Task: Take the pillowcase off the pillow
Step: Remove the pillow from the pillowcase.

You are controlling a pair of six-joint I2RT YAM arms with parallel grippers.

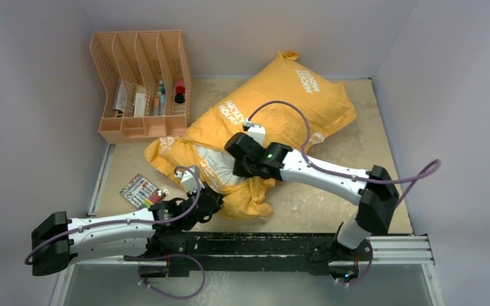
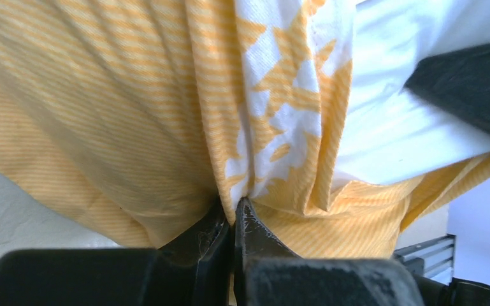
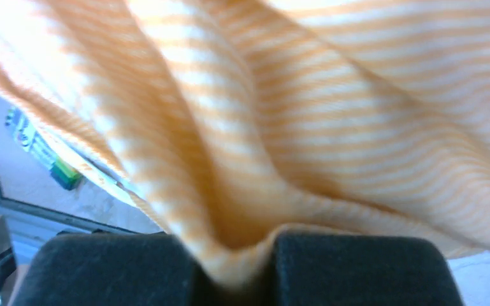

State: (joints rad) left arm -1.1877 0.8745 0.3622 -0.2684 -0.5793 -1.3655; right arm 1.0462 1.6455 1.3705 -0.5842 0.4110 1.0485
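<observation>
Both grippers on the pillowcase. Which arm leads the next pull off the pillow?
Right, probably. Right gripper is shut on the pillowcase beside the exposed pillow, arm stretched over it. Left gripper pinches a near fold, tucked close to the base rail; better as anchor.

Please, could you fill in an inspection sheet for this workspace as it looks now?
Surface: beige table, speckled where bare.
Job's things: orange pillowcase covers most of the white pillow, which shows only at the near opening.
Clutter: pink file organiser at far left, small items inside; marker pack lying flat at near left.
Jaws: left jaws shut on the bunched pillowcase edge; right jaws shut on a pillowcase fold.
Cables: purple cable arches over the pillowcase.
Surroundings: plain grey walls; black base rail and metal frame rails.
</observation>
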